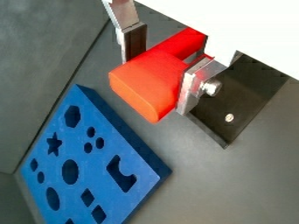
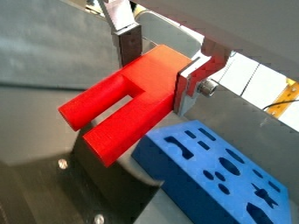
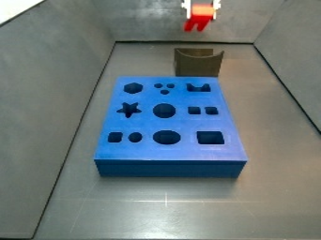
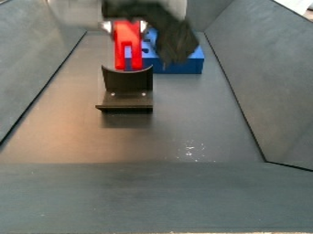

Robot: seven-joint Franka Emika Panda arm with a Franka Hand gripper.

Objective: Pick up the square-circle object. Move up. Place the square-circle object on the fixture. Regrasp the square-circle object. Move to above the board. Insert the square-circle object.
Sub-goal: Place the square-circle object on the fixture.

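Note:
My gripper (image 1: 166, 66) is shut on the square-circle object (image 1: 158, 79), a bright red block, with one silver finger on each side of its solid end. Its two prongs and slot show in a wrist view (image 2: 122, 109). In a side view the gripper (image 3: 198, 7) holds the red block (image 3: 201, 16) in the air above the dark fixture (image 3: 197, 60). In the opposite side view the block (image 4: 127, 46) hangs prongs-down over the fixture (image 4: 126, 87). The blue board (image 3: 170, 127) with its shaped holes lies flat on the floor beside the fixture.
Grey sloping walls (image 3: 75, 103) enclose the floor on both sides. The board also shows in both wrist views (image 1: 87, 166) (image 2: 222, 171), with the fixture close by (image 1: 239, 96). Bare floor (image 4: 146, 174) lies on the fixture's side away from the board.

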